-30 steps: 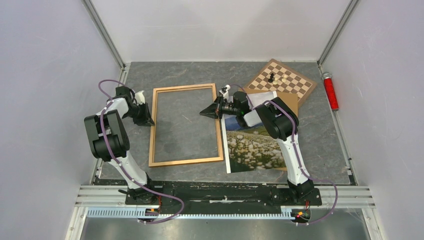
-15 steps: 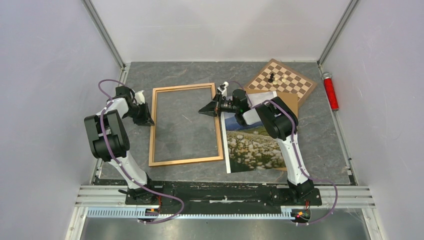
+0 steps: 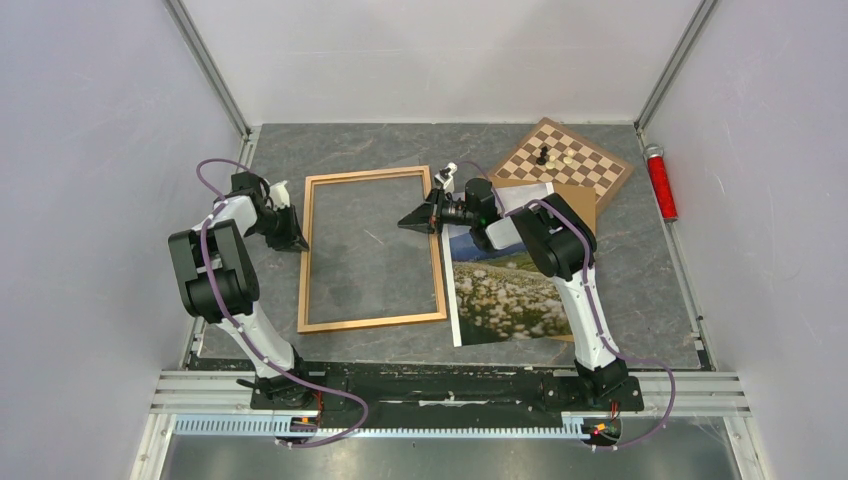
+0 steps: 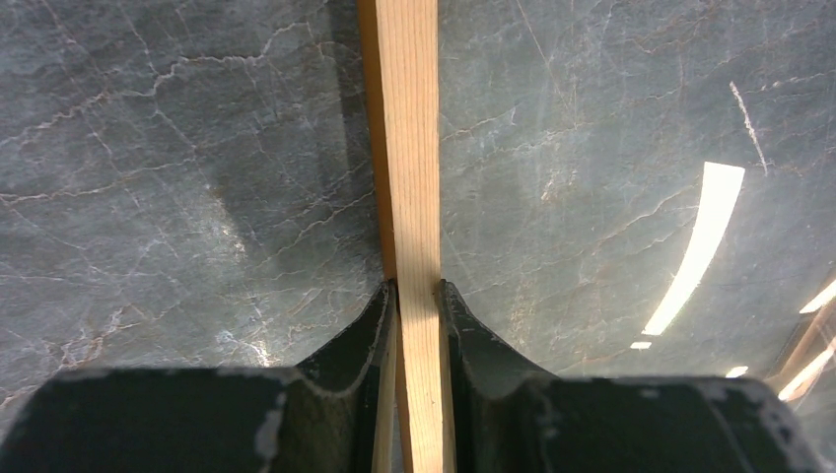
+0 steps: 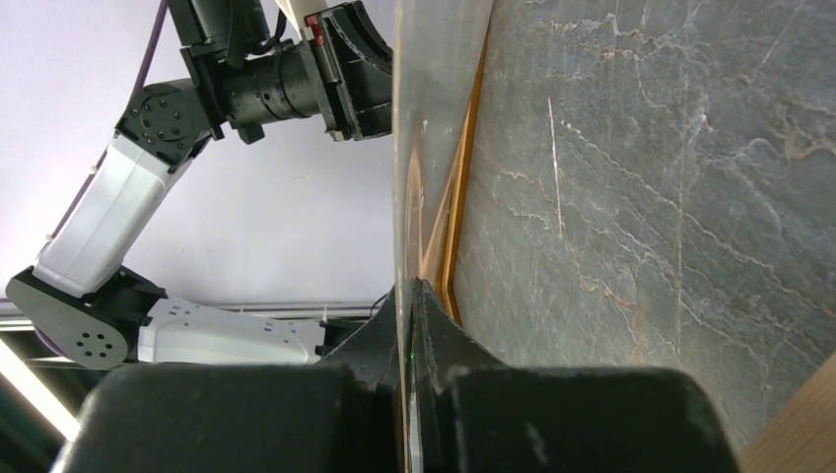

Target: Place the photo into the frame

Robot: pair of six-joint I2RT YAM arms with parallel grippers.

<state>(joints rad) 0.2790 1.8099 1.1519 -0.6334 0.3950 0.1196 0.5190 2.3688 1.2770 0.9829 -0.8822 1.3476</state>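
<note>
Left gripper (image 4: 417, 292) clamps the frame (image 3: 372, 323); right gripper (image 5: 411, 292) is closed (on what, unclear), arm (image 3: 548, 238) covering the photo's (image 3: 505, 295) top.

Bright even light, lamp glare on table (image 4: 705, 246), sharp focus

Saw a clear sheet over the table (image 3: 370, 255) inside the frame (image 3: 372, 322), blocking it from above. Found the left rail blocked by the left gripper (image 3: 298, 240) clamped there, and the right rail crossed by the right gripper (image 3: 406, 222). Met clutter rightward: photo (image 3: 510, 295), backing board (image 3: 580, 208), chessboard (image 3: 585, 172), red cylinder (image 3: 660, 183).
</note>
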